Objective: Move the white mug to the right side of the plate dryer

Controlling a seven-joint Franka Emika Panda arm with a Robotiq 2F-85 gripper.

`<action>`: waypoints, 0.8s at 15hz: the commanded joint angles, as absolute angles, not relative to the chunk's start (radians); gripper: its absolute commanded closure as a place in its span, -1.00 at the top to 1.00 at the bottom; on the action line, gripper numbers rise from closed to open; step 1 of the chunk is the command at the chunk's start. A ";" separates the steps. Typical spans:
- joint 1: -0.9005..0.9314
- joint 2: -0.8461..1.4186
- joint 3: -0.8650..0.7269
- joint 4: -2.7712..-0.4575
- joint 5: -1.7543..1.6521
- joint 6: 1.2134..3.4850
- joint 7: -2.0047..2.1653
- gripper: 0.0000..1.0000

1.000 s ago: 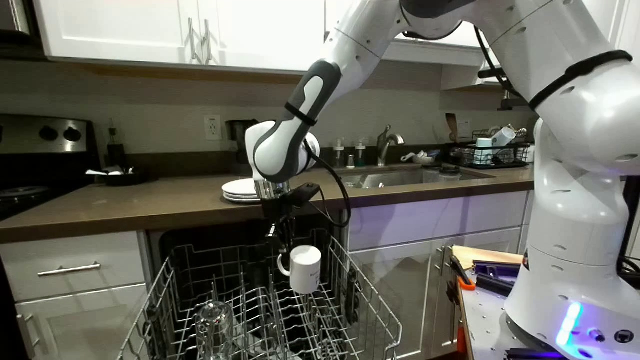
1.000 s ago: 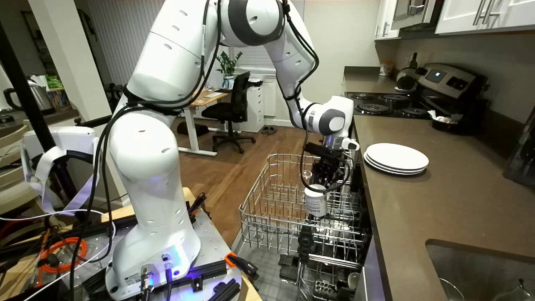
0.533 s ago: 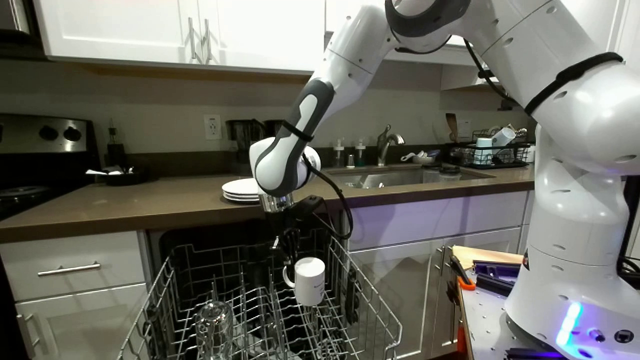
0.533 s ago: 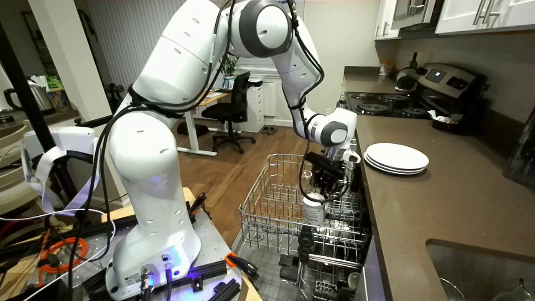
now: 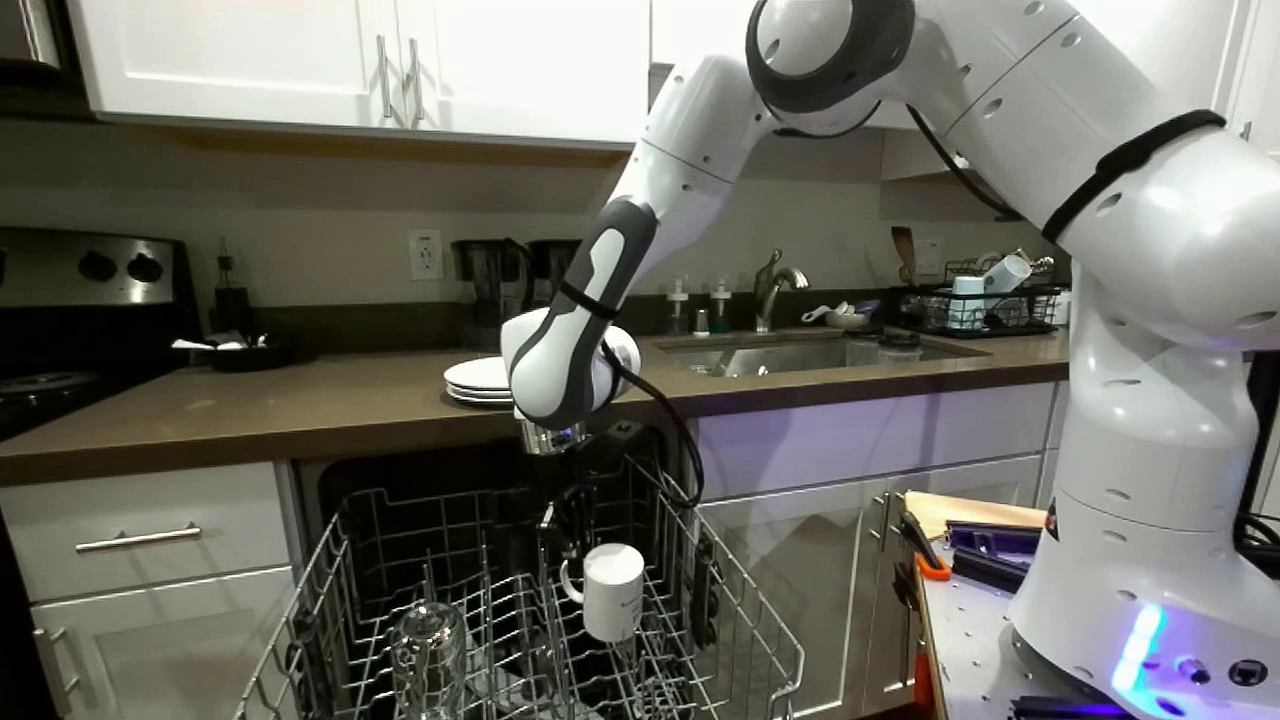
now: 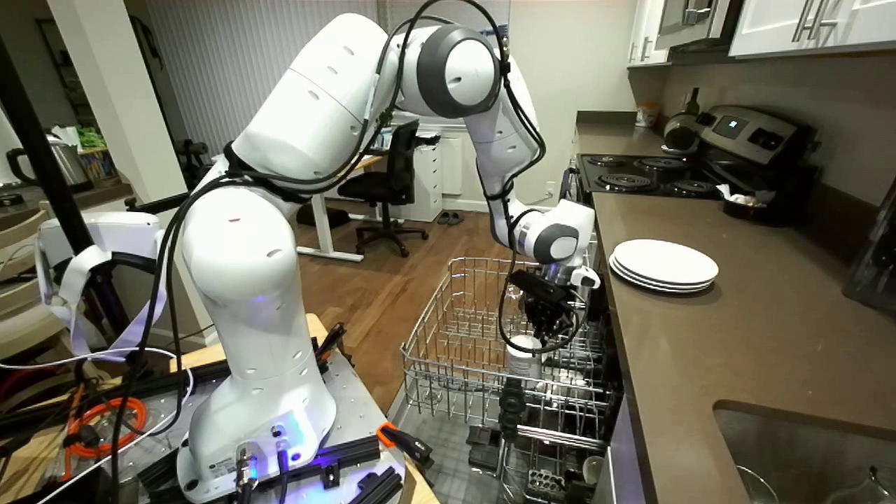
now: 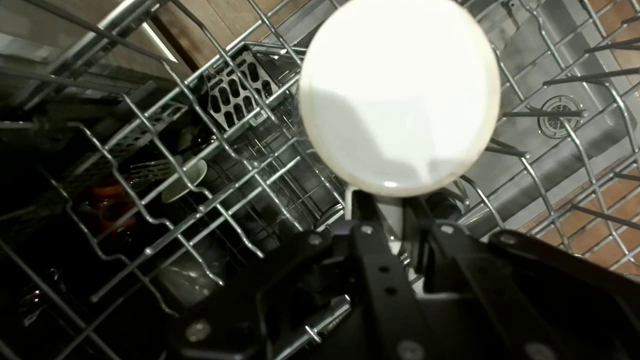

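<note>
While in fingers (image 7: 374,247), mug (image 7: 400,100) between rack (image 5: 745,578) edges

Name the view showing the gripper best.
The wrist view: the gripper fills the lower middle, both fingers distinct. In both exterior views it is a small dark shape by the white mug, fingers hard to distinguish.

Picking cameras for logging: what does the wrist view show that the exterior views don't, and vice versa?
Wrist view only: the round grate seen through the rack, and what looks like a fork.

Exterior views only: the plates, the stove and the sink, visible in both exterior views.

Shared: the mug, held by the gripper, and the rack.
</note>
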State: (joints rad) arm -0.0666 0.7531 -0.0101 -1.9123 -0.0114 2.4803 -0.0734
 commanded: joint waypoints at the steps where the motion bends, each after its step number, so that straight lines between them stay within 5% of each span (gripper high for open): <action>1: -0.079 0.800 0.011 -1.880 0.010 2.506 -0.085 -0.87; 10: -0.073 0.862 0.009 -1.840 0.002 2.502 -0.080 -0.86; 11: -0.065 0.853 0.004 -1.846 -0.003 2.492 -0.073 -0.16; 12: -0.063 0.844 0.005 -1.851 -0.005 2.483 -0.076 -0.12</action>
